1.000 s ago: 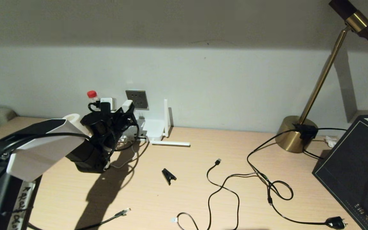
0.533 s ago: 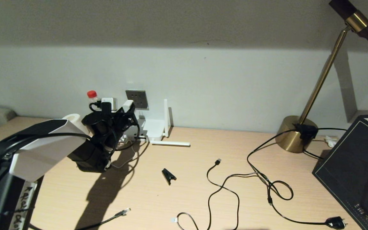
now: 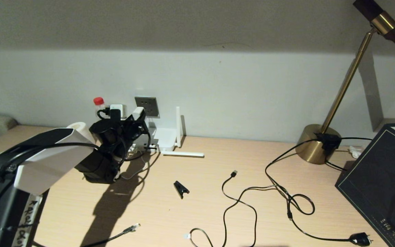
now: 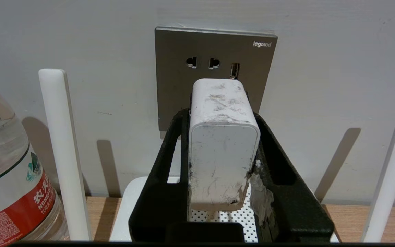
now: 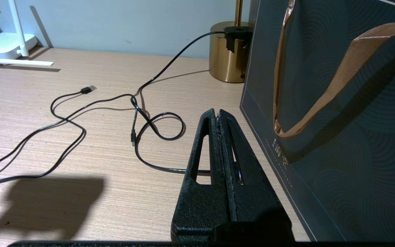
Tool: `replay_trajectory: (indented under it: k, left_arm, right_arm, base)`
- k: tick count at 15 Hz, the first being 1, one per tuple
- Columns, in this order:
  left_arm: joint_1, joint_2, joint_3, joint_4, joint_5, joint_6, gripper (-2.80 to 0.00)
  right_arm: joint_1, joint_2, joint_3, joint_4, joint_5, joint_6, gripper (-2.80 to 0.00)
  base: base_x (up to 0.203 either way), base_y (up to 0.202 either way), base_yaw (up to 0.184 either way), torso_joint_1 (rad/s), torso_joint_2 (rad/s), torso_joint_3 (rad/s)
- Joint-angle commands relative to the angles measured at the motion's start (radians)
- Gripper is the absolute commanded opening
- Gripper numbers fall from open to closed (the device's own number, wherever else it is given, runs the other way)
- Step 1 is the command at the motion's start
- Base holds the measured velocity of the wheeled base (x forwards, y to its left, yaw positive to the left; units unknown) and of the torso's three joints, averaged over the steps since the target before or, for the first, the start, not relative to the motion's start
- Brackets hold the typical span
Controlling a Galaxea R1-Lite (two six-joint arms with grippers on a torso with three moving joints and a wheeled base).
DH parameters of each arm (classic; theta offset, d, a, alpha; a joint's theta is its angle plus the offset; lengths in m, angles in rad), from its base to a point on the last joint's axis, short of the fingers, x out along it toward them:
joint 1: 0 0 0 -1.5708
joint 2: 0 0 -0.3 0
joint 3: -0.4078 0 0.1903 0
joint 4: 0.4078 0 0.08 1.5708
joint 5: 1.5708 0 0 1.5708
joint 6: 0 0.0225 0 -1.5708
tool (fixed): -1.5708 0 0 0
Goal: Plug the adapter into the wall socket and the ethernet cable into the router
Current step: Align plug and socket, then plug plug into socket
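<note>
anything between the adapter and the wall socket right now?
Nothing visible. The left claw holds the adapter straight in front of the wall socket; the router lies below, its antennas off to the sides.

So the wall socket (image 3: 147, 106) sits on the back wall, with the router (image 3: 165, 138) on the surface (image 3: 197, 206) right below it, just to its right. The left pincer (image 4: 222, 116) is up against the socket with the adapter (image 4: 222, 144) between its fingers — a bottle (image 3: 98, 104) stands to the left. The ethernet cable (image 3: 123, 232) lies at the near edge, well apart. Right pincer (image 5: 220, 118) hangs beside a bag (image 3: 382, 178) at the far right, lamp base (image 3: 317, 142) behind it
</note>
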Motion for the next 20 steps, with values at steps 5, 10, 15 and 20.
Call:
replay_trajectory:
  k: [5,10,15,20]
  left_arm:
    - [0.005,0.009,-0.015,-0.003,0.0,0.002,-2.8]
    - [0.006,0.009,-0.018,0.001,0.0,0.01,-2.8]
    - [0.006,0.008,-0.02,0.003,0.0,0.01,-2.8]
    - [0.006,0.01,-0.053,0.027,0.0,0.011,-2.8]
  right_arm:
    - [0.0,0.002,0.035,-0.001,0.0,-0.001,-2.8]
    - [0.0,0.002,0.035,-0.001,0.0,-0.001,-2.8]
    - [0.0,0.002,0.035,-0.001,0.0,-0.001,-2.8]
    - [0.0,0.002,0.035,-0.001,0.0,-0.001,-2.8]
  base:
    - [0.0,0.0,0.0,0.0,0.0,0.0]
    - [0.0,0.0,0.0,0.0,0.0,0.0]
    - [0.0,0.0,0.0,0.0,0.0,0.0]
    - [0.0,0.0,0.0,0.0,0.0,0.0]
